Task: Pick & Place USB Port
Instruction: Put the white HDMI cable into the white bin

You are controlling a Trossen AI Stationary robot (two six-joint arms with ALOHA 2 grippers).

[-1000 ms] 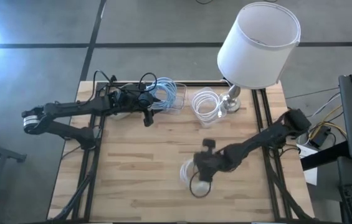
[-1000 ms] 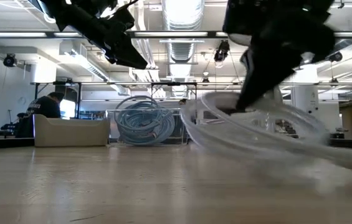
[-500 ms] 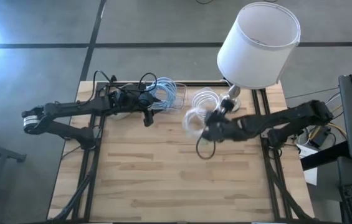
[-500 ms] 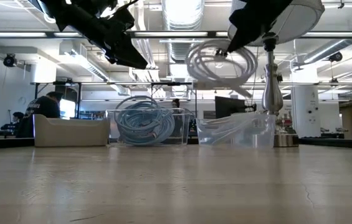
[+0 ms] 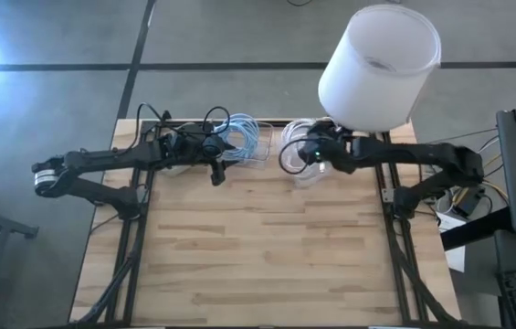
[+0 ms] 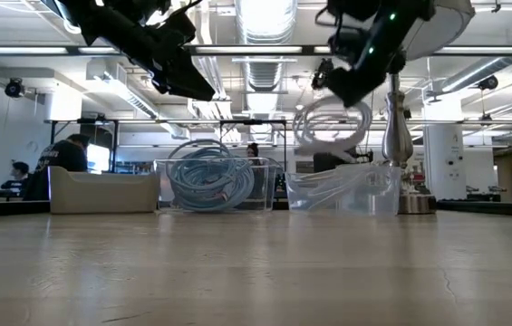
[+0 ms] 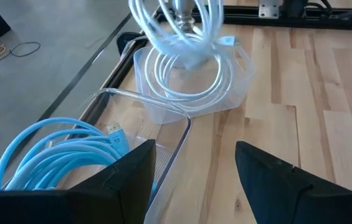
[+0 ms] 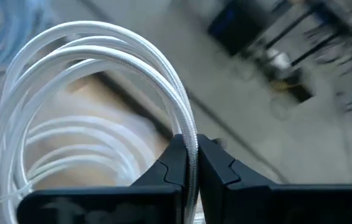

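Pale wood planks make up the table top (image 5: 258,247), and most of it lies bare: everything stands along the far edge, leaving the middle and the near half open.

The right gripper (image 5: 305,153) hangs above the far edge, toward the right, its two dark fingers (image 8: 174,163) pressed together on a coiled white USB cable (image 8: 95,68). In the low view the coil (image 6: 333,127) dangles clear of the table, just over a clear plastic bin (image 6: 342,188). From the left wrist view that bin (image 7: 241,74) already holds a second coil of white cable (image 7: 191,81) lying flat inside; the hanging coil appears to sit right above its rim, though the blur there makes it hard to judge whether the two touch.

Just beside it along the far edge stands another clear plastic bin (image 5: 262,144) holding a coiled light-blue cable (image 5: 239,132). The left gripper (image 5: 216,169) waits high over this bin's left side with its jaws spread apart and nothing between them.

A table lamp with a white drum shade (image 5: 381,64) and a silver stem (image 6: 394,136) stands at the far right corner, just to the right of the white-cable bin, crowding the room around the right arm there.
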